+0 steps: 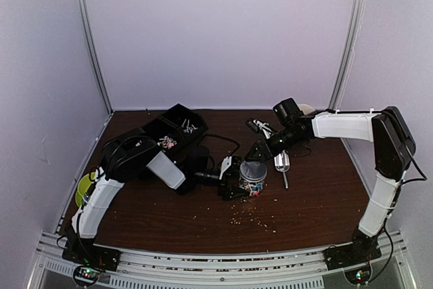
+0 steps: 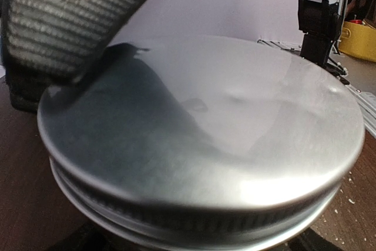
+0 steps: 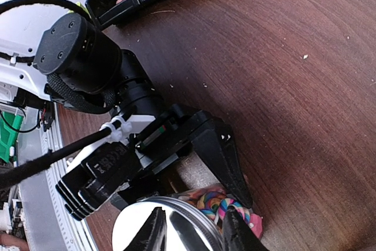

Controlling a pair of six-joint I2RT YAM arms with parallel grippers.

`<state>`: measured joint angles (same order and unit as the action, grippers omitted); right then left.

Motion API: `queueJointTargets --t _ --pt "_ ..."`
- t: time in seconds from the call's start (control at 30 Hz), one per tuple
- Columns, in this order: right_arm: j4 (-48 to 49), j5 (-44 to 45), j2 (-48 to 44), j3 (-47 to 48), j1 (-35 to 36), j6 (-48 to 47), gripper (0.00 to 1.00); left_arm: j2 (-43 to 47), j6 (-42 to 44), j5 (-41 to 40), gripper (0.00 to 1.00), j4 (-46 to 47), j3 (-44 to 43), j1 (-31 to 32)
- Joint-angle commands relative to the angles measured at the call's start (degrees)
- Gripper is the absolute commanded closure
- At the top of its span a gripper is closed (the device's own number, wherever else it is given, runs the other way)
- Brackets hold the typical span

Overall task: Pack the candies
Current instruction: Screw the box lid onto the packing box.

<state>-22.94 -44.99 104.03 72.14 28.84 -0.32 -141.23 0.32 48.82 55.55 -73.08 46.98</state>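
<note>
Left gripper (image 1: 238, 181), wide, clamps clear glass jar (image 1: 256, 186) of pastel candies (image 3: 214, 201) from 9 o'clock; right gripper (image 3: 192, 230) part-open over silver metal lid (image 2: 223, 116), grip unclear

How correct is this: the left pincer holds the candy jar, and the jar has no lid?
One point is wrong: the jar carries a metal lid, as the left wrist view shows. The left pincer does hold the jar.

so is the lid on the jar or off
On: the metal lid sits flat on the jar, candies showing below it. Screwed tight or not: cannot tell.
</note>
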Motion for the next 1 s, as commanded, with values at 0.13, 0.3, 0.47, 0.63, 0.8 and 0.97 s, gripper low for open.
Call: queueJointTargets --t 0.13,0.3,0.47,0.63,0.8,0.97 --pt "1.1 -0.7 -1.3 -2.0 -0.4 -1.0 0.79 -2.9 -2.8 -0.7 0.15 -5.8 1.3 -1.0" --pt "3.4 0.4 -4.2 -6.6 -0.4 0.1 0.84 -3.0 -2.9 -0.8 0.15 -5.8 1.2 -1.0" --pt "4.2 1.9 -7.4 -10.4 -0.5 0.6 0.84 -3.1 -3.3 -0.8 0.15 -5.6 1.2 -1.1" --pt "4.6 2.4 -9.4 -13.5 -0.4 1.6 0.85 -3.2 -3.8 -0.9 0.15 -4.9 1.4 -1.3" --pt "4.8 3.1 -12.1 -16.7 -0.5 2.0 0.85 -3.2 -4.1 -0.9 0.15 -4.6 1.4 -1.5" --pt "3.0 5.3 -15.2 -18.0 -0.5 0.7 0.77 -3.3 -4.1 -0.6 0.15 -4.5 1.4 -1.5"
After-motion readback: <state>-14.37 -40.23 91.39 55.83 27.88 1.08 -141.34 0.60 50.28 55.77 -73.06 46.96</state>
